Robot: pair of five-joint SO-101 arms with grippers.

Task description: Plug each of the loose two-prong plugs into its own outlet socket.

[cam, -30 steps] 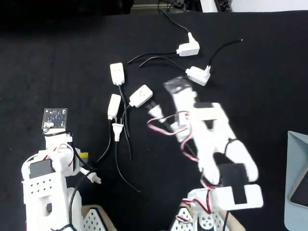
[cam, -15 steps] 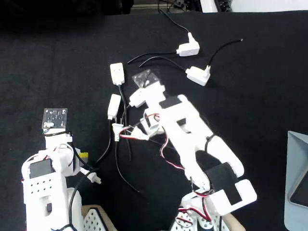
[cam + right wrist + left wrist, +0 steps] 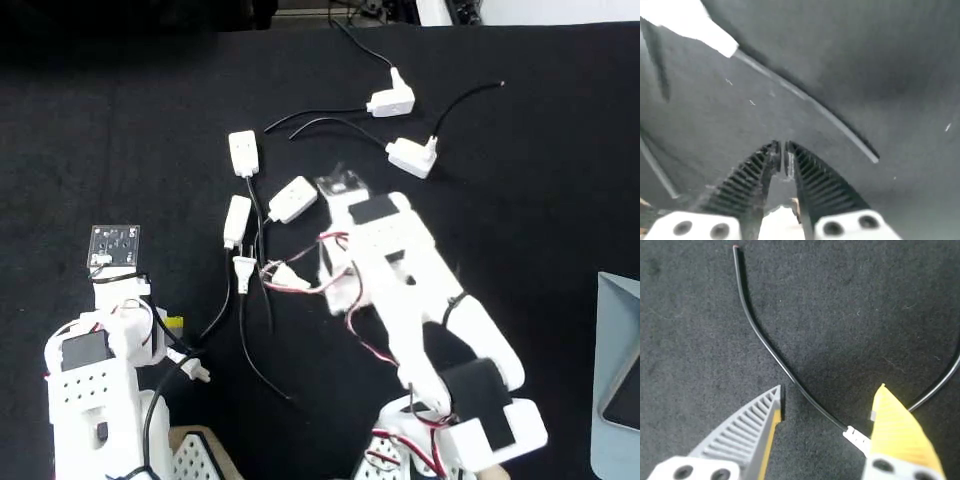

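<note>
A black, slightly fuzzy cloth covers the whole worktop. At its right edge stands a pale grey-blue container. Beyond the far edge, a white surface lies beside dark shadow.

A: Left gripper gap free?
B: No. Black cord runs between the spread fingers, white plug end against the yellow finger. More cord on the mat ahead of the tips.
A: Right gripper?
B: Fingers nearly together. Second cord crosses just ahead of the tips, white block beyond.
</note>
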